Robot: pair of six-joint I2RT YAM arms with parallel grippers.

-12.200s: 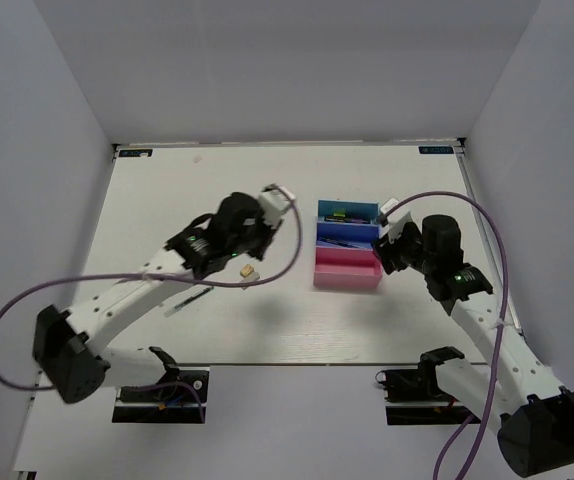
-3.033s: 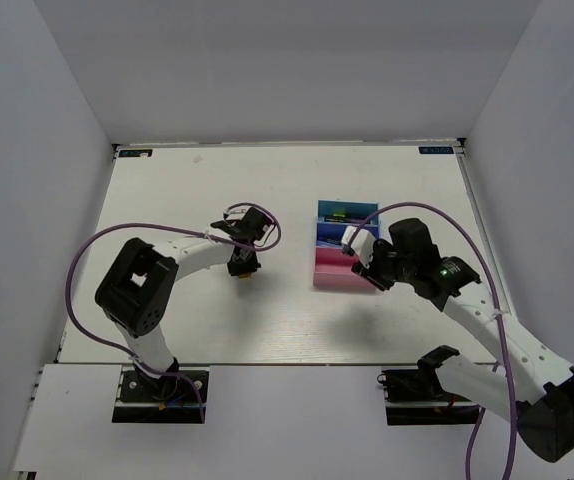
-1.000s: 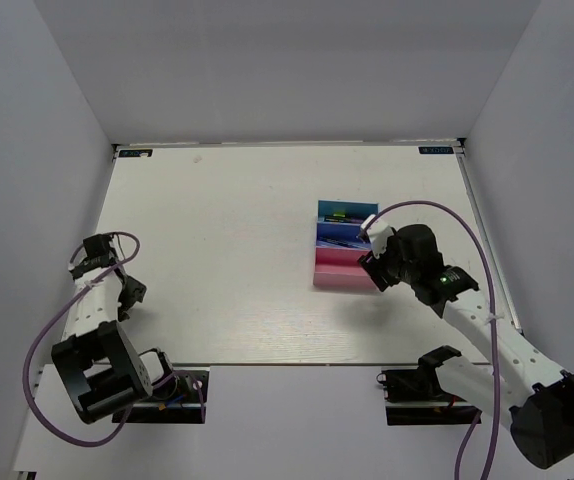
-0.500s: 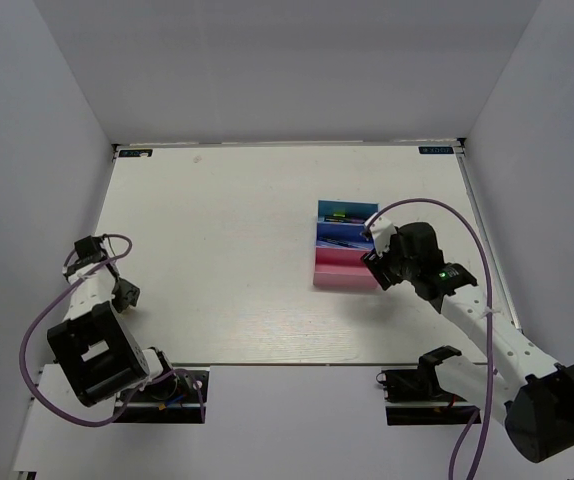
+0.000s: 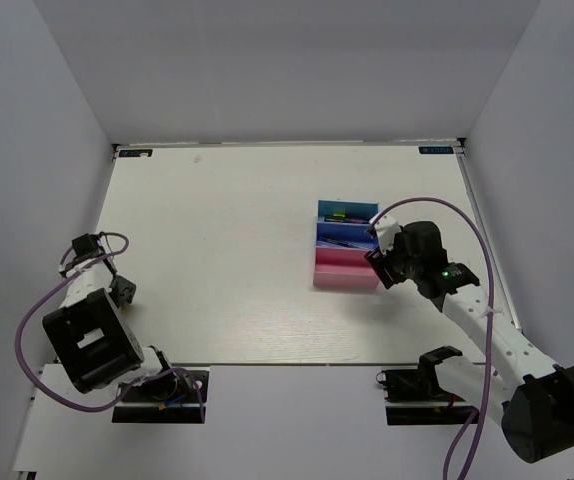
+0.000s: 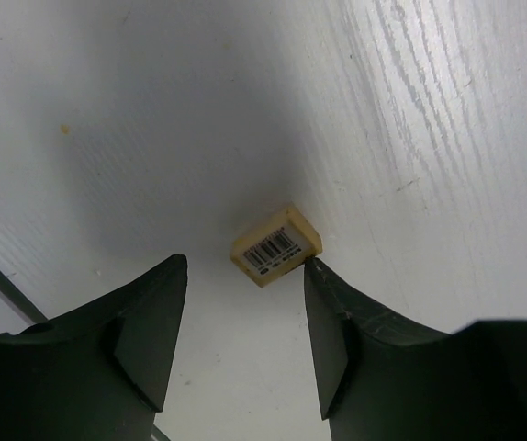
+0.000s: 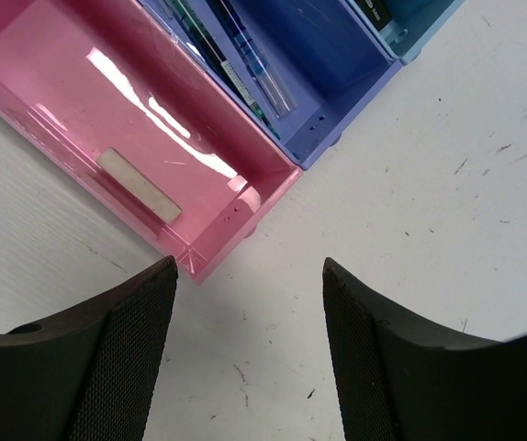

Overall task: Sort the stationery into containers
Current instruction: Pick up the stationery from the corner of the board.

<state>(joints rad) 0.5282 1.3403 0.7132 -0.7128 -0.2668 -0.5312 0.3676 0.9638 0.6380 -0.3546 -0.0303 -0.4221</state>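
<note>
Left gripper [image 6: 243, 271]: jaws spread wide, nothing held. The tan eraser [image 6: 276, 245], barcode label up, lies flat on the table [image 6: 410, 110] just beyond the fingertips and within the gap between them, set toward the right-hand finger and close to touching its tip. Its long axis runs slantwise across the gap, neither square to the jaws nor in line with them. Judgement: this arm is plainly the nearer one to the eraser, and a close here calls for a short advance and some centring first, or the block may be nudged aside. The containers stand well apart from this gripper, across the table. Right gripper [image 7: 250, 266]: likewise open and empty, hanging just off the corner of the pink tray [image 7: 71, 73], which holds a whitish eraser [image 7: 140, 185]. Beyond it lie the blue tray [image 7: 337, 73] with pens [image 7: 245, 64], then the cyan tray [image 7: 420, 23].
</note>
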